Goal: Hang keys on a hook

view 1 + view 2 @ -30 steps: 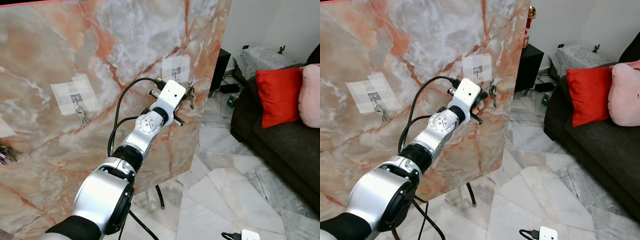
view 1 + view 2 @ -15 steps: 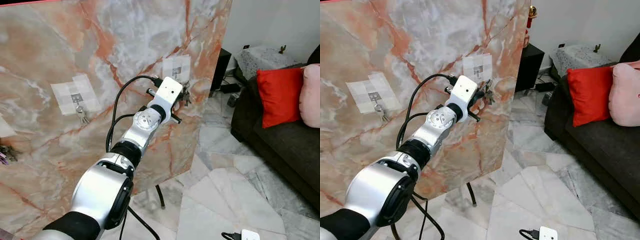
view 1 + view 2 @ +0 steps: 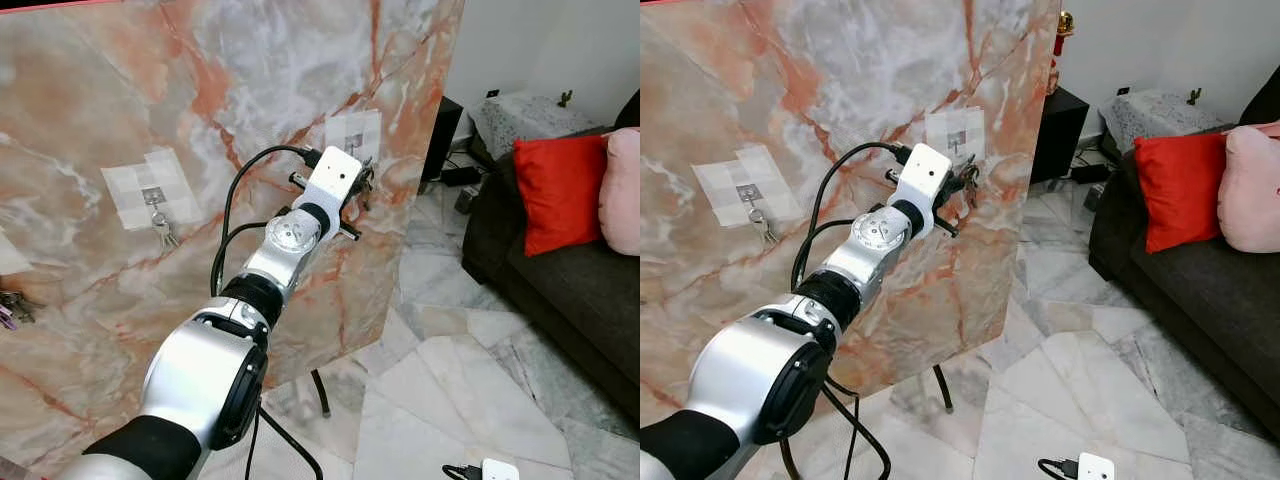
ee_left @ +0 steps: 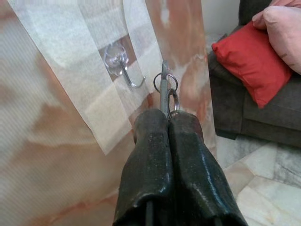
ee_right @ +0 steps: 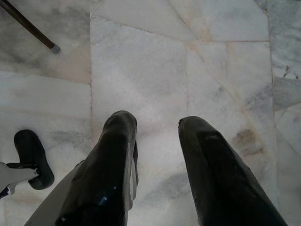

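We are holding the key ring (image 4: 165,83) in clenched left gripper (image 4: 168,117) jaws, just beside taped clear hook (image 4: 123,68) on marble panel (image 3: 120,90), right gripper (image 5: 157,125) jaws released above floor (image 5: 141,61).

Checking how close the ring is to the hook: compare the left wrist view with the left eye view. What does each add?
Left wrist view alone: the left gripper shut on the keys, whose ring sits just beside the taped hook, not on it. Left eye view alone: a second hook already bearing hung keys, and the silver arm. Both share the marble panel and red cushion.
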Available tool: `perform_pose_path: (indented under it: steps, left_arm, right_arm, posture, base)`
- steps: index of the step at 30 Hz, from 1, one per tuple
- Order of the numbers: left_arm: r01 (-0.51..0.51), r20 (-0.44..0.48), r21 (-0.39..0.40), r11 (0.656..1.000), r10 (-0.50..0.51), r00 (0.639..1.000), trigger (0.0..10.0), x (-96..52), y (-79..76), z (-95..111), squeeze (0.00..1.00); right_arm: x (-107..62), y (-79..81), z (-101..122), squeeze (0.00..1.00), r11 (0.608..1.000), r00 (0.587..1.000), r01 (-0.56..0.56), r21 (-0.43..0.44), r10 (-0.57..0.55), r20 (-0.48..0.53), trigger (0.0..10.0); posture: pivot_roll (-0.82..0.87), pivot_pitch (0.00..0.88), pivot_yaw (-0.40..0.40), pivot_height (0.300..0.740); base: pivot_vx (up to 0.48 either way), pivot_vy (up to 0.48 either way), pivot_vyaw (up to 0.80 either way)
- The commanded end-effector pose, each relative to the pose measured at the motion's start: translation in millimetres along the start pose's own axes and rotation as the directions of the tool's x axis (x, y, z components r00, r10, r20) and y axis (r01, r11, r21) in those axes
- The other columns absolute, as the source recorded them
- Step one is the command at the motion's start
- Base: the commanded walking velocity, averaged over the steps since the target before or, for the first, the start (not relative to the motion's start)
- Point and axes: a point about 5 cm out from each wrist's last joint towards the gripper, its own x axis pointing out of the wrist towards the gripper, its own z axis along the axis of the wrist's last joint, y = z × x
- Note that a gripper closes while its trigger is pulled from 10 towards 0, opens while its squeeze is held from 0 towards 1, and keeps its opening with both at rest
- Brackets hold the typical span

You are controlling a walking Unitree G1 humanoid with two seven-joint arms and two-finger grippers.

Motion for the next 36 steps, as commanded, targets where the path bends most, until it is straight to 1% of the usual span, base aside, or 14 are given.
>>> perform_pose_path:
  steps: [1,22,36]
  left_arm:
    - [-0.008,0.015,-0.003,1.000,0.008,1.000,10.0,2.8,2.9,9.3,0.00]
    - [-0.042,0.029,0.000,0.999,0.042,0.999,10.0,4.9,10.7,18.9,0.00]
    - [-0.047,0.021,0.003,0.999,0.047,0.999,10.0,3.4,11.5,14.5,0.00]
  right_arm:
    - [-0.2,-1.5,0.2,0.00,1.000,1.000,0.005,-0.001,-0.005,0.008,10.0]
    - [-0.3,-2.1,0.4,0.00,1.000,1.000,0.006,-0.002,-0.006,0.009,10.0]
    - [-0.2,-2.2,0.9,0.00,1.000,1.000,0.004,-0.006,-0.004,0.011,10.0]
  posture:
    - [0.00,0.000,-0.042,0.740]
    - [0.00,0.000,-0.043,0.740]
    - [0.00,0.000,-0.048,0.740]
  base:
    - [0.000,0.000,0.00]
    - [0.000,0.000,0.00]
    - [0.000,0.000,0.00]
